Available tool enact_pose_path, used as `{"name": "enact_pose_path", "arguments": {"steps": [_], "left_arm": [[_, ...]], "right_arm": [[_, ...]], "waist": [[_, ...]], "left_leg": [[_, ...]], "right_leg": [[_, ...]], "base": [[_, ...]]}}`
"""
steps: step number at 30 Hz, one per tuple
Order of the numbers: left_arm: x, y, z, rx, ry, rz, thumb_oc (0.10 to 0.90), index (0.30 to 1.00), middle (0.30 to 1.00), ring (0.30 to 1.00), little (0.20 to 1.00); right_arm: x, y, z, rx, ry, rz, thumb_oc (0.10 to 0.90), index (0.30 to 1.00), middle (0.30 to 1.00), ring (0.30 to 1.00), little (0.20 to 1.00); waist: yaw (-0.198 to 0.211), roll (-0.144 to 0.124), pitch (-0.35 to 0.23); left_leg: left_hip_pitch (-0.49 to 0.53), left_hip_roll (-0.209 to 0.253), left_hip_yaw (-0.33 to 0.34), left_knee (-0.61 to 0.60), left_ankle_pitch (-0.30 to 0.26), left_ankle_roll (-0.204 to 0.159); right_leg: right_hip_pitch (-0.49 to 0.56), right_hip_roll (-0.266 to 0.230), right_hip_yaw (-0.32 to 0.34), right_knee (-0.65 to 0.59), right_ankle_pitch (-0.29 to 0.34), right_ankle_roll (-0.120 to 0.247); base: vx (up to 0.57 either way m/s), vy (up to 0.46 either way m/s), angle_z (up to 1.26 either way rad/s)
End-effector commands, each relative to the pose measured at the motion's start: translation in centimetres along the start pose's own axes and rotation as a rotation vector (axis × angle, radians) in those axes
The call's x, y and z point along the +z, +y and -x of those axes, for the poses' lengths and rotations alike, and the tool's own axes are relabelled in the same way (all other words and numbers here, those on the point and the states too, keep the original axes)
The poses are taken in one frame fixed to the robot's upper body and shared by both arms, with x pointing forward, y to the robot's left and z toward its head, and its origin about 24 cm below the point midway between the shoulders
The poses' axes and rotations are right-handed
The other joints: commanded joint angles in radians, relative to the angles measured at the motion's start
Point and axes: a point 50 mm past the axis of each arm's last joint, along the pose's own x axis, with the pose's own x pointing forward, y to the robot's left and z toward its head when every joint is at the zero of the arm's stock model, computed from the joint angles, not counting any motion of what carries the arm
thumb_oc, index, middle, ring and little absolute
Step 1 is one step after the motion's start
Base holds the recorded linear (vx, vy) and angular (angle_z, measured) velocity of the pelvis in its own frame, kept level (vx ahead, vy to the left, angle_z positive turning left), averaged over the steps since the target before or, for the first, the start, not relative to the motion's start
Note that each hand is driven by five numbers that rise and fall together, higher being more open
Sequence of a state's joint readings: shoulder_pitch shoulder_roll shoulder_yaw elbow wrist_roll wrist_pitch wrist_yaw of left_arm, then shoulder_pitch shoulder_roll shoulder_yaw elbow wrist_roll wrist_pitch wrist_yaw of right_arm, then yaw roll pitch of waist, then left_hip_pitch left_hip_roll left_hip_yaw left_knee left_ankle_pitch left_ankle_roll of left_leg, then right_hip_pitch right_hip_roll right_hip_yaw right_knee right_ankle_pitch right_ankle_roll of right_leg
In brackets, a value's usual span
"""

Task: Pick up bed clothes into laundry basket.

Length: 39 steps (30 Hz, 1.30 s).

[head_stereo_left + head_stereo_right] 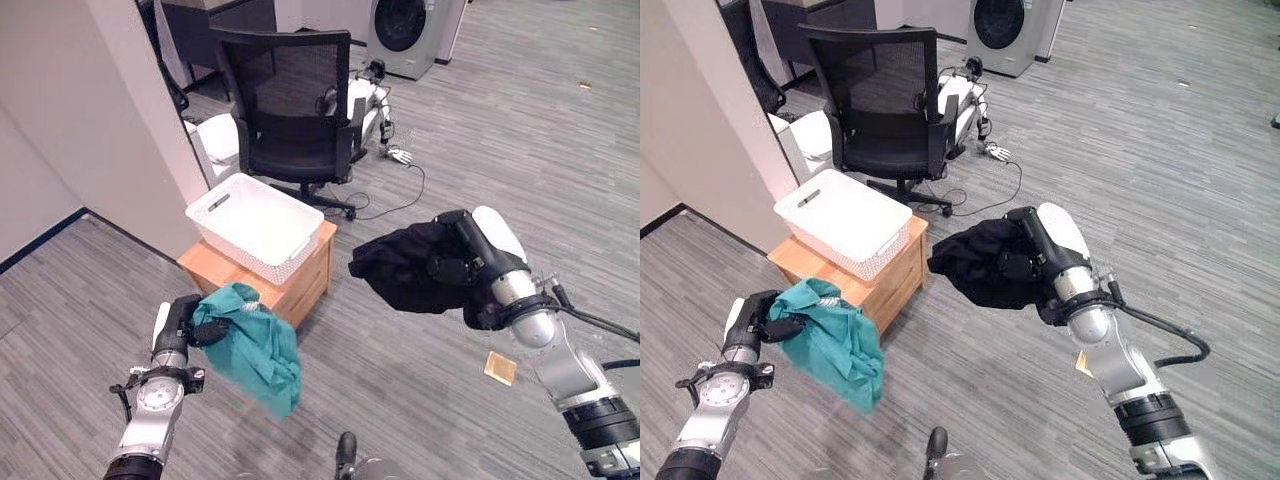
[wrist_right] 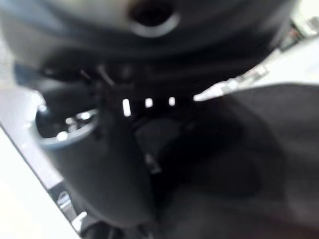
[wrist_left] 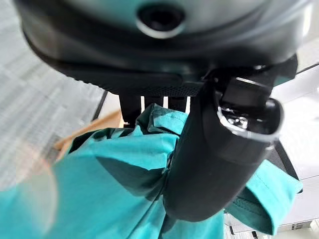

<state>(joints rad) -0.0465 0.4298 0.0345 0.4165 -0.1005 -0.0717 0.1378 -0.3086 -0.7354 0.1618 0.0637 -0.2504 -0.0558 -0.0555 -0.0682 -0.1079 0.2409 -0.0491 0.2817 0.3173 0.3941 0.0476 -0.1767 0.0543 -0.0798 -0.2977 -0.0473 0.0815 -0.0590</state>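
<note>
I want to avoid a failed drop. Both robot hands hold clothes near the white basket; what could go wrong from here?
1. The teal garment hangs low from the left robot hand, below the white basket rim; it may catch on the wooden stand or drape outside.
2. The black garment in the right robot hand is held off to the basket's side; released early, it would likely land on the floor.
3. The basket may slide if pushed.

My right hand [image 1: 470, 268] sinks its fingers into the black garment [image 1: 405, 265], so I cannot see their tips. My right wrist view is blurred. Behind the white basket [image 1: 262, 226], the black chair [image 1: 290, 110] covers part of the floor clutter.
</note>
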Motion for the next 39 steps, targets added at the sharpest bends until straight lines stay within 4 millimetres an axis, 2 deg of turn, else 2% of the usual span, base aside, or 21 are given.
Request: {"name": "enact_pose_path", "arguments": {"steps": [1, 2, 4, 7, 8, 11, 13, 15, 16, 17, 20, 22, 25, 26, 27, 29, 30, 33, 39], "left_arm": [[4.2, 3.3, -0.2, 0.068, -0.223, -0.029, 0.400, 0.300, 0.300, 0.300, 0.300], [3.7, 3.1, -0.2, 0.048, -0.196, -0.018, 0.400, 0.300, 0.300, 0.300, 0.300], [3.2, 2.7, -0.2, 0.026, -0.173, -0.017, 0.400, 0.300, 0.300, 0.300, 0.300], [3.2, 2.5, -0.3, 0.013, -0.165, -0.017, 0.400, 0.300, 0.300, 0.300, 0.300], [2.9, 2.5, -0.3, 0.004, -0.154, -0.036, 0.400, 0.300, 0.300, 0.300, 0.300], [3.0, 3.1, -0.3, 0.002, -0.154, -0.050, 0.400, 0.300, 0.300, 0.300, 0.300], [3.1, 3.2, -0.3, 0.008, -0.155, -0.046, 0.400, 0.300, 0.300, 0.300, 0.300], [3.1, 3.4, -0.3, 0.010, -0.159, -0.045, 0.400, 0.300, 0.300, 0.300, 0.300], [3.6, 3.4, -0.5, 0.005, -0.174, -0.024, 0.400, 0.300, 0.300, 0.300, 0.300], [3.6, 3.4, -0.5, 0.004, -0.175, -0.023, 0.400, 0.300, 0.300, 0.300, 0.300], [3.5, 3.7, -0.6, 0.011, -0.166, -0.019, 0.400, 0.300, 0.300, 0.300, 0.300], [3.3, 3.8, -0.6, 0.012, -0.154, -0.021, 0.400, 0.300, 0.300, 0.300, 0.300], [1.2, 3.8, -0.1, 0.017, -0.075, -0.004, 0.400, 0.300, 0.300, 0.300, 0.300], [1.2, 3.8, 0.0, 0.018, -0.073, -0.003, 0.400, 0.300, 0.300, 0.300, 0.300], [-0.1, 4.1, 0.5, 0.034, -0.026, 0.007, 0.400, 0.300, 0.300, 0.300, 0.300], [-1.1, 4.3, 0.8, 0.047, 0.017, 0.010, 0.400, 0.300, 0.300, 0.300, 0.300], [-1.1, 4.3, 0.8, 0.048, 0.017, 0.011, 0.400, 0.300, 0.300, 0.300, 0.300], [-3.1, 5.0, 1.5, 0.073, 0.103, -0.004, 0.400, 0.300, 0.300, 0.300, 0.300], [-4.7, 6.5, 2.0, 0.133, 0.177, -0.021, 0.400, 0.300, 0.300, 0.300, 0.300]], "right_arm": [[4.3, -4.8, -1.8, -0.191, -0.230, 0.072, 0.400, 0.300, 0.300, 0.300, 0.300], [4.2, -5.3, -2.0, -0.191, -0.225, 0.102, 0.400, 0.300, 0.300, 0.300, 0.300], [4.3, -5.4, -2.3, -0.189, -0.223, 0.124, 0.400, 0.300, 0.300, 0.300, 0.300], [4.4, -5.6, -2.5, -0.195, -0.221, 0.125, 0.400, 0.300, 0.300, 0.300, 0.300], [4.8, -6.0, -3.1, -0.209, -0.230, 0.140, 0.400, 0.300, 0.300, 0.300, 0.300], [5.8, -6.7, -4.2, -0.227, -0.250, 0.152, 0.400, 0.300, 0.300, 0.300, 0.300], [6.3, -6.6, -4.7, -0.226, -0.260, 0.145, 0.400, 0.300, 0.300, 0.300, 0.300], [6.6, -6.5, -5.0, -0.221, -0.268, 0.142, 0.400, 0.300, 0.300, 0.300, 0.300], [7.3, -6.5, -5.9, -0.225, -0.275, 0.135, 0.400, 0.300, 0.300, 0.300, 0.300], [7.6, -6.4, -6.1, -0.222, -0.282, 0.129, 0.400, 0.300, 0.300, 0.300, 0.300], [8.3, -5.8, -6.4, -0.216, -0.300, 0.095, 0.400, 0.300, 0.300, 0.300, 0.300], [8.7, -5.8, -6.7, -0.216, -0.308, 0.097, 0.400, 0.300, 0.300, 0.300, 0.300], [9.3, -5.1, -7.3, -0.180, -0.319, 0.094, 0.400, 0.300, 0.300, 0.300, 0.300], [9.4, -5.0, -7.4, -0.177, -0.320, 0.094, 0.400, 0.300, 0.300, 0.300, 0.300], [9.4, -4.4, -7.7, -0.151, -0.315, 0.088, 0.400, 0.300, 0.300, 0.300, 0.300], [9.4, -4.1, -8.0, -0.133, -0.309, 0.091, 0.400, 0.300, 0.300, 0.300, 0.300], [9.4, -4.1, -8.0, -0.132, -0.310, 0.091, 0.400, 0.300, 0.300, 0.300, 0.300], [9.7, -3.6, -9.0, -0.102, -0.297, 0.110, 0.400, 0.300, 0.300, 0.300, 0.300], [9.6, -3.5, -10.1, -0.082, -0.261, 0.153, 0.400, 0.300, 0.300, 0.300, 0.300]], "waist": [[0.033, 0.002, -0.081], [0.037, 0.013, -0.091], [0.044, 0.005, -0.097], [0.040, 0.000, -0.103], [0.044, -0.004, -0.111], [0.050, -0.012, -0.104], [0.051, -0.016, -0.106], [0.053, -0.018, -0.106], [0.042, -0.021, -0.102], [0.039, -0.026, -0.101], [0.046, -0.034, -0.099], [0.048, -0.044, -0.100], [0.073, -0.053, -0.126], [0.069, -0.052, -0.127], [0.080, -0.049, -0.131], [0.086, -0.045, -0.132], [0.085, -0.044, -0.132], [0.111, -0.037, -0.127], [0.135, -0.023, -0.107]], "left_leg": [[0.016, -0.028, 0.089, -0.225, -0.026, 0.035], [0.055, -0.026, 0.116, -0.327, 0.004, 0.034], [0.069, -0.050, 0.087, -0.344, 0.001, 0.044], [0.100, -0.064, 0.096, -0.386, 0.001, 0.053], [0.141, -0.082, 0.106, -0.444, 0.005, 0.073], [0.169, -0.092, 0.110, -0.475, -0.008, 0.092], [0.173, -0.102, 0.107, -0.480, -0.018, 0.096], [0.174, -0.105, 0.096, -0.481, -0.026, 0.096], [0.172, -0.111, 0.060, -0.481, -0.039, 0.095], [0.174, -0.113, 0.045, -0.481, -0.047, 0.094], [0.174, -0.109, 0.006, -0.481, -0.056, 0.085], [0.179, -0.113, 0.002, -0.481, -0.059, 0.085], [0.184, -0.117, -0.013, -0.481, -0.063, 0.083], [0.185, -0.116, -0.015, -0.481, -0.064, 0.083], [0.183, -0.115, -0.025, -0.481, -0.061, 0.080], [0.180, -0.111, -0.034, -0.481, -0.057, 0.075], [0.180, -0.111, -0.035, -0.481, -0.057, 0.075], [0.169, -0.106, -0.050, -0.481, -0.049, 0.067], [0.139, -0.096, -0.071, -0.481, -0.030, 0.054]], "right_leg": [[0.067, -0.114, -0.030, -0.040, -0.075, 0.186], [0.086, -0.113, -0.037, -0.040, -0.086, 0.191], [0.103, -0.117, -0.041, -0.025, -0.075, 0.190], [0.101, -0.125, -0.045, 0.003, -0.073, 0.196], [0.077, -0.139, -0.037, 0.074, -0.078, 0.206], [0.008, -0.160, -0.008, 0.214, -0.073, 0.236], [-0.016, -0.170, 0.008, 0.227, -0.069, 0.239], [-0.021, -0.171, 0.020, 0.199, -0.065, 0.239], [-0.062, -0.148, 0.110, 0.109, -0.051, 0.239], [-0.076, -0.138, 0.149, 0.065, -0.039, 0.241], [-0.107, -0.142, 0.199, 0.006, -0.005, 0.252], [-0.089, -0.155, 0.183, -0.019, 0.009, 0.253], [-0.056, -0.159, 0.164, -0.037, 0.017, 0.250], [-0.054, -0.159, 0.162, -0.038, 0.016, 0.250], [-0.036, -0.157, 0.147, -0.040, 0.014, 0.247], [-0.025, -0.157, 0.131, -0.040, 0.009, 0.244], [-0.025, -0.157, 0.130, -0.040, 0.009, 0.244], [-0.014, -0.154, 0.101, -0.040, 0.000, 0.239], [-0.017, -0.149, 0.076, -0.040, -0.009, 0.234]], "base": [[0.19, 0.209, 0.01], [0.22, 0.165, 0.00], [0.20, 0.179, 0.04], [0.07, 0.090, 0.03], [0.10, 0.161, 0.22], [0.07, 0.132, 0.14], [0.06, 0.044, 0.26], [0.09, -0.011, 0.17], [0.14, -0.051, 0.21], [0.17, -0.084, 0.31], [0.11, -0.062, 0.60], [0.08, -0.048, 0.90], [0.12, -0.045, 0.42], [0.15, -0.052, 0.18], [0.09, -0.037, 0.17], [0.08, -0.038, 0.12], [0.06, -0.049, 0.19], [0.07, -0.046, 0.29], [0.04, -0.034, 0.18]]}}
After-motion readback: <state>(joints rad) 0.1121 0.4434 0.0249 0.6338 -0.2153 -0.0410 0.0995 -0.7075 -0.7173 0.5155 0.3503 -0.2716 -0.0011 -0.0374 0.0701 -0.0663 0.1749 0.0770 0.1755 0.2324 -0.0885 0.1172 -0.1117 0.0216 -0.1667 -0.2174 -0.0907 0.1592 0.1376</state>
